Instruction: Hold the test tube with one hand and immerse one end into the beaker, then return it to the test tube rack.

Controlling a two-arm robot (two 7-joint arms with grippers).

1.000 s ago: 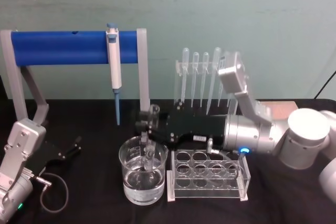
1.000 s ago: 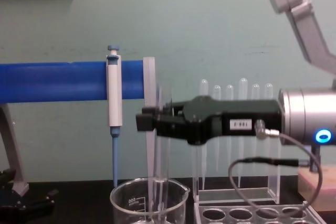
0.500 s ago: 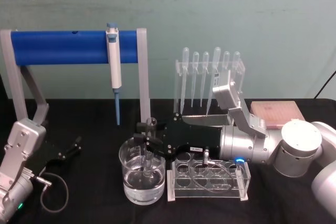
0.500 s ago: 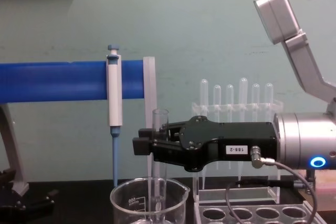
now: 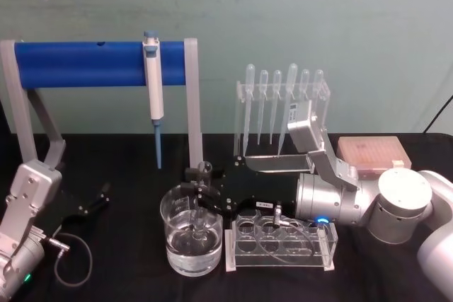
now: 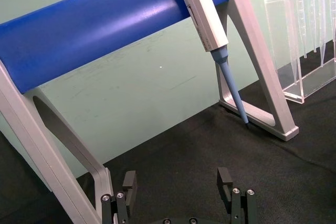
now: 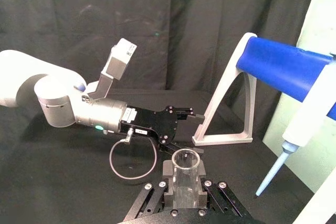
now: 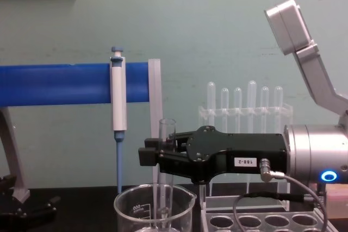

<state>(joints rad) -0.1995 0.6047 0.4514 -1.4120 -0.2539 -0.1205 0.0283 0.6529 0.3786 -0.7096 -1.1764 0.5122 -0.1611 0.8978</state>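
The clear glass test tube (image 8: 167,129) stands upright, and my right gripper (image 8: 155,155) is shut on its upper part. Its lower end reaches down inside the wide glass beaker (image 8: 130,202), which holds water. From the head view, the tube (image 5: 204,171) and the black right gripper (image 5: 201,196) sit over the beaker (image 5: 177,249) at centre table. In the right wrist view the tube's open top (image 7: 186,174) shows between the jaws. At the table's left my left gripper (image 5: 95,199) rests open, with nothing between its fingers (image 6: 224,178).
A clear tube rack (image 5: 279,244) stands right beside the beaker, under my right arm. Behind are a pipette rack (image 5: 283,104) and a grey stand with a blue bar (image 5: 85,64) holding a white-and-blue pipettor (image 5: 153,90). A pink box (image 5: 371,152) sits far right.
My right gripper has come down with the test tube, pushing its lower end deeper into the beaker. The left arm has not moved.
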